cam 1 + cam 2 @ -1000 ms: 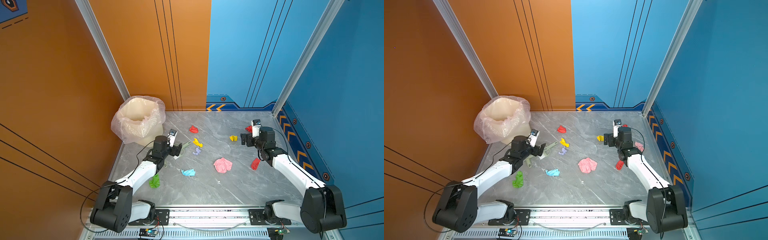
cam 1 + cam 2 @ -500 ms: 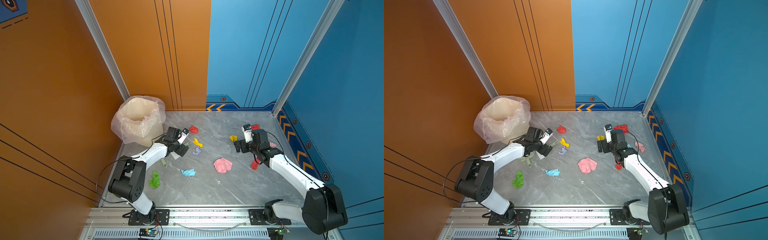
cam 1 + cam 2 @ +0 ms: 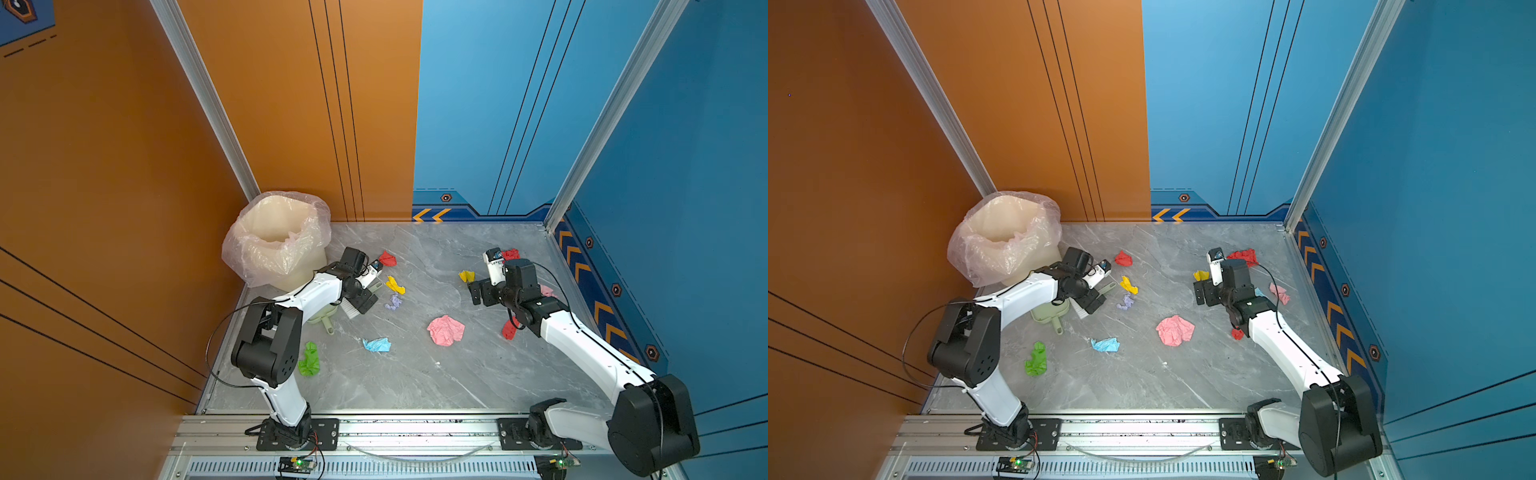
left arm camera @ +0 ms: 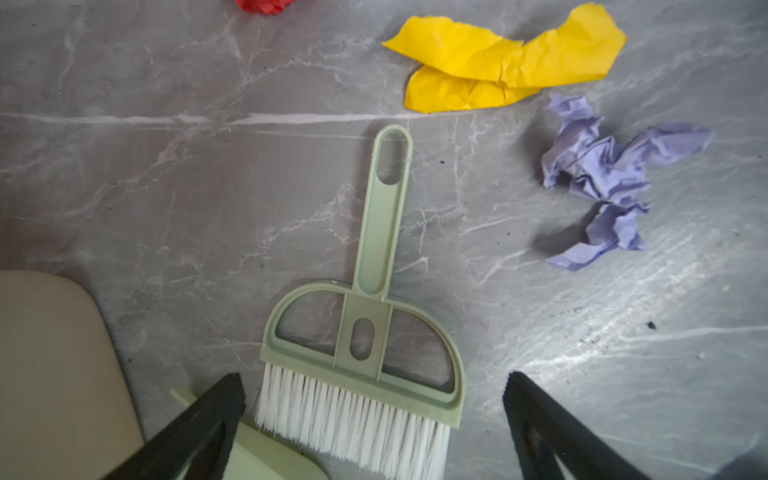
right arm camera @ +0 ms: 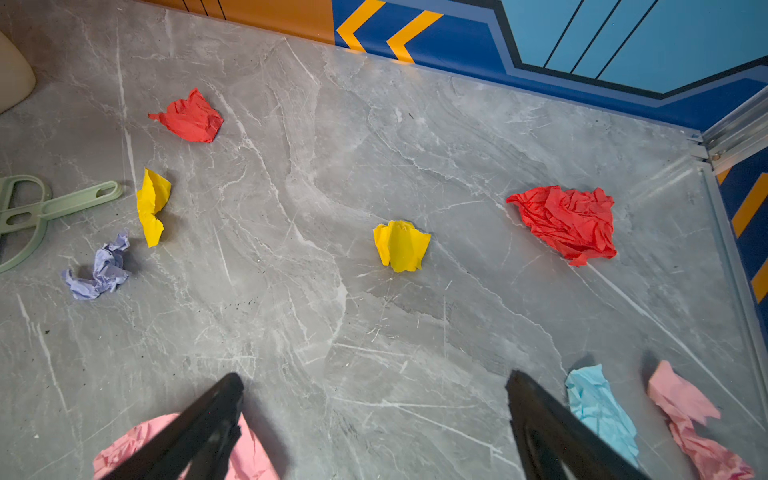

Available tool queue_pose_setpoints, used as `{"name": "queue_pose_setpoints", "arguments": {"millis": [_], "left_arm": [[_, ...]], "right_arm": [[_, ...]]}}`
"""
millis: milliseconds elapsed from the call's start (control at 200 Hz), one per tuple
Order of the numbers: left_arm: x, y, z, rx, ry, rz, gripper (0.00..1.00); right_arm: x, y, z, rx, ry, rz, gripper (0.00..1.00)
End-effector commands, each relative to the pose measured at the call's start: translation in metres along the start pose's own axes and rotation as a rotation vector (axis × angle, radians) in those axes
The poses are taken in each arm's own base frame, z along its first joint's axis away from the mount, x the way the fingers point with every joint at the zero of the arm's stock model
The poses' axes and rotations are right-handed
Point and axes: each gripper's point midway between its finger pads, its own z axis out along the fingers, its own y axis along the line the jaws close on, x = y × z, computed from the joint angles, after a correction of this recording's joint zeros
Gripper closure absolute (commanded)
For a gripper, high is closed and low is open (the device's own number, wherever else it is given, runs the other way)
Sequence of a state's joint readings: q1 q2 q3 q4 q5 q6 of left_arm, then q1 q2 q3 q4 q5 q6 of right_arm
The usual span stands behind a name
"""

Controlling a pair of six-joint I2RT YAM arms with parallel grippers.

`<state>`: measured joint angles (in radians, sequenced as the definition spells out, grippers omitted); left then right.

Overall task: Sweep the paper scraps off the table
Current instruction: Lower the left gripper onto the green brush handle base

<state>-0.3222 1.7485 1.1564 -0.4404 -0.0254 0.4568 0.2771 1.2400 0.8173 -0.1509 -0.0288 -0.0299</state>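
A: Grey marble surface (image 3: 415, 386): paper scraps (image 3: 445, 330) scattered left to right. Brush (image 4: 365, 357)?
B: Bristle end between the left fingers (image 4: 199, 419), spread wide; handle points away, far-right. Right fingers (image 5: 199, 415) spread, empty.

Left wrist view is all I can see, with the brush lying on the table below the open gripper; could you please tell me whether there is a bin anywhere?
Observer: Yes, in both top views a cream bin stands in the far left corner of the table.
Operator: Thank you. Which is the biggest scrap outside my view?
Observer: A large pink scrap lies near the table's middle.
Operator: And how does the other arm stand?
Observer: The right gripper is open and empty, close to a small yellow scrap.
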Motion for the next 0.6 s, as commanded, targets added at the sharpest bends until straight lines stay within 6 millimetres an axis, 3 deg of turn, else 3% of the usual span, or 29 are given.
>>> {"name": "queue_pose_setpoints", "arguments": {"millis": [0, 250, 596], "left_arm": [[0.010, 0.006, -0.003, 0.017, 0.054, 0.025, 0.01], [0.013, 0.018, -0.003, 0.045, 0.055, 0.020, 0.01], [0.015, 0.014, 0.008, 0.051, 0.136, 0.069, 0.03]], "right_arm": [[0.001, 0.002, -0.002, 0.003, 0.016, -0.018, 0.00], [-0.001, 0.007, 0.000, -0.008, 0.025, -0.025, 0.00], [0.002, 0.009, 0.004, -0.008, 0.041, -0.031, 0.00]]}}
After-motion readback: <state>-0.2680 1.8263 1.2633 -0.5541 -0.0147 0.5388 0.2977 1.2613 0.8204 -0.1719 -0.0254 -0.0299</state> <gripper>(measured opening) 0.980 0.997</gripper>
